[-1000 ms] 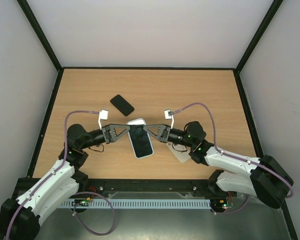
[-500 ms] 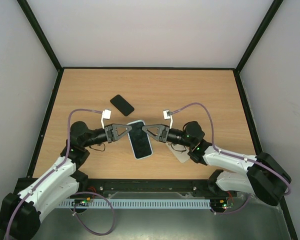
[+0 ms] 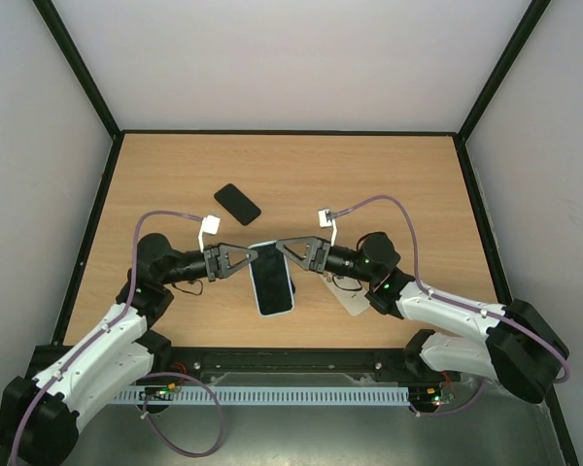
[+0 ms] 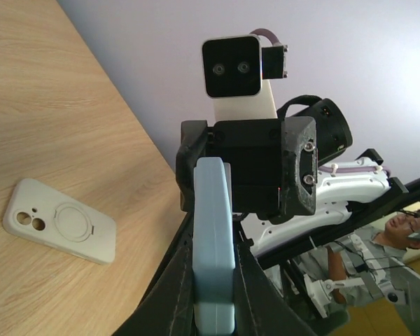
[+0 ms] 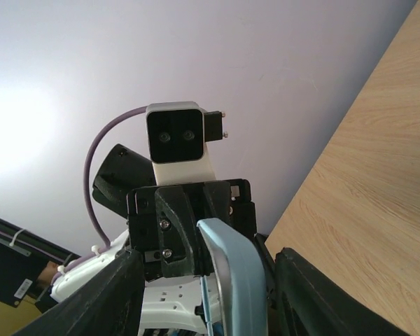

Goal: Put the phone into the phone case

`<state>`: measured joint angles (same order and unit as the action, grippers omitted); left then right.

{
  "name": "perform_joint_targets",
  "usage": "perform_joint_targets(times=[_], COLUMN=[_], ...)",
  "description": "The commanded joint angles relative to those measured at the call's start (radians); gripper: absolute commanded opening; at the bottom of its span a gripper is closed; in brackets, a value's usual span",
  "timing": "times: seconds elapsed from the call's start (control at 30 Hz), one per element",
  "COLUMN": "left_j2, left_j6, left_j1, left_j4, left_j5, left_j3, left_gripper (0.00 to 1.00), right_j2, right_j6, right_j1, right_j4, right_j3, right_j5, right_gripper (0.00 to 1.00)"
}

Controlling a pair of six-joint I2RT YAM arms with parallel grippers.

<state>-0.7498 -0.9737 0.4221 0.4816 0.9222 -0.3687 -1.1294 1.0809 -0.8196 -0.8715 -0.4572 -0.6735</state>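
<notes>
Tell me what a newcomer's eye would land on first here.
A light-blue phone hangs at centre, the left pincer shut on its edge and the right pincer open around it. A cream phone case lies flat on the table beneath the right arm, and a black phone-shaped slab sits farther back.

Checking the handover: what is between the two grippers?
The light-blue phone, pinched by the left gripper; the right gripper stands open around it. Top view shows it; wrist views confirm.
</notes>
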Motion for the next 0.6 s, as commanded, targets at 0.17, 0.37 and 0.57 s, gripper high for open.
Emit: perform_joint_targets(times=[0.17, 0.37, 0.57], left_j2=[0.017, 0.017, 0.014], left_j6=[0.011, 0.025, 0.067], left_j1=[0.001, 0.002, 0.001], left_j4=[0.028, -0.006, -0.104], left_j5=[0.047, 0.040, 0.009], left_j3=[-0.056, -0.058, -0.081], left_gripper=[0.02, 0.02, 0.02], right_j2=[-0.048, -0.068, -0.012], right_j6=[-0.020, 0.001, -0.019], right_j1=[-0.005, -0.005, -0.005], right_j4=[-0.010, -0.060, -0.063], right_j3=[-0.048, -0.046, -0.026], right_j5=[-0.072, -0.081, -0.029], right_gripper=[0.51, 0.34, 0.03])
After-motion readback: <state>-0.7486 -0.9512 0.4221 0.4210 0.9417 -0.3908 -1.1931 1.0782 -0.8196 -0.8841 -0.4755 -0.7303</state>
